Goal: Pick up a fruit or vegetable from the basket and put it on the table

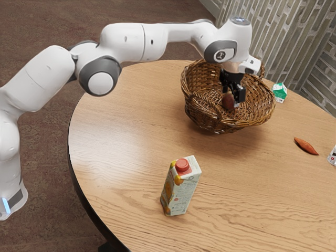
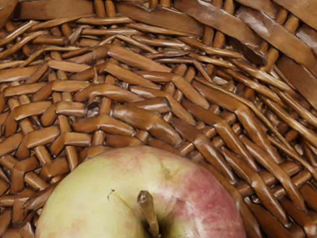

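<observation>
Inside the wicker basket (image 1: 197, 107), my gripper (image 1: 232, 96) is lowered over an apple (image 1: 228, 101), close against its top in the exterior view. Part of the apple is hidden behind the gripper there. In the wrist view the apple (image 2: 99, 198) looms large at the lower edge, yellow-green on one side and pinkish red on the other, stem toward the camera. Woven strands of the basket (image 2: 143, 119) surround it. Whether the apple is held cannot be made out.
A juice carton (image 1: 180, 186) stands upright on the round wooden table (image 1: 121, 142). Toward the exterior view's right lie an orange-brown pointed object (image 1: 306, 146) and a green-and-white carton (image 1: 280, 92); a white item (image 1: 332, 156) is at the edge.
</observation>
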You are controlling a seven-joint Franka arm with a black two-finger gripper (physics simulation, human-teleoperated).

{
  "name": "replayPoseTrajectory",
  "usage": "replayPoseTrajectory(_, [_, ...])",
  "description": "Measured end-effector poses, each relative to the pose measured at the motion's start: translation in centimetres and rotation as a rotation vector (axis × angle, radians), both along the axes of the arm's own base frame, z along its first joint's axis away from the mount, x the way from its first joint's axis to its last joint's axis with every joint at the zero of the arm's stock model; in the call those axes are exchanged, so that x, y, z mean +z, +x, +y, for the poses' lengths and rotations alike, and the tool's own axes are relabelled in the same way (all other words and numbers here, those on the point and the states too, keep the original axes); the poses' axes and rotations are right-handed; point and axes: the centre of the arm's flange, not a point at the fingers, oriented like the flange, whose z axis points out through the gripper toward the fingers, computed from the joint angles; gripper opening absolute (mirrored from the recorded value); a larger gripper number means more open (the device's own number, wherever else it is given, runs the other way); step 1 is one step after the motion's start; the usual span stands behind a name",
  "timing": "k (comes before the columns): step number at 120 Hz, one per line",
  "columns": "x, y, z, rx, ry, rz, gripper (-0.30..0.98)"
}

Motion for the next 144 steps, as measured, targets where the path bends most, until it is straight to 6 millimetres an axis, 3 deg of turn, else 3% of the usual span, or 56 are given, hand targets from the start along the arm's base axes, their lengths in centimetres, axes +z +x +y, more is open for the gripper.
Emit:
replayPoseTrajectory(72, [-1.9,0.5,0.0,-0.035,0.004,0.02,0.68])
replayPoseTrajectory(90, [-1.9,0.5,0.3,-0.038,0.017,0.019,0.44])
replayPoseTrajectory(110, [-1.3,0.3,0.4,-0.044,0.028,0.013,0.47])
replayPoseTrajectory(120, [0.3,-0.2,0.3,-0.046,0.032,0.007,0.47])
replayPoseTrajectory(128, [2.9,-1.1,0.1,-0.048,0.037,-0.01,0.46])
replayPoseTrajectory(144, [12.3,-5.1,-1.0,-0.05,0.05,-0.072,0.45])
